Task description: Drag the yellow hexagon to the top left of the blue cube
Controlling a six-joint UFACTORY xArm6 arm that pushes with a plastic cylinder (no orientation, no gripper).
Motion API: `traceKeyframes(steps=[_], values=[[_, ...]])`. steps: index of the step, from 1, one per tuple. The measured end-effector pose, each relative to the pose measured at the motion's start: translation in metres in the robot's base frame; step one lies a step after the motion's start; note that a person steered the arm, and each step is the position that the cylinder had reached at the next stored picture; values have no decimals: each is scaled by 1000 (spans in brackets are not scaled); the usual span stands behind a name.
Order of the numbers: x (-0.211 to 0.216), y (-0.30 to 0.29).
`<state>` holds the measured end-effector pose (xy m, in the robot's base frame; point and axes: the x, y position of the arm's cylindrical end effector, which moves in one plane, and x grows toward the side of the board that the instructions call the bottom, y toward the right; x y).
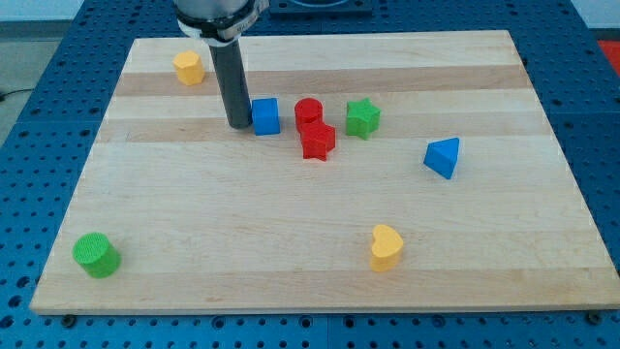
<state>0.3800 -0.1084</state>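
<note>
Rod stands upright at the blue cube's side, yellow hexagon well apart.

The dark rod drops vertically from the view's top, my tip [237, 125] planted on the wooden worktop [291, 252] just beside the blue cube [265, 115], at its 9 o'clock; whether they touch cannot be told. The arm ends in this rod, with no claw to open or close. The yellow hexagon [189, 68] lies toward 10 o'clock from the tip, near the worktop's far corner. The arm's upper body is cut off by the frame's top edge. A red cylinder [308, 110] and red star-like block [318, 141] crowd together at the cube's 3 o'clock.
</note>
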Motion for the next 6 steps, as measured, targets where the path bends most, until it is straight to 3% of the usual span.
traceKeyframes(steps=[2, 3, 4, 5, 6], values=[[-66, -186], [-110, -170], [-132, -118], [-115, -103], [-70, -91]])
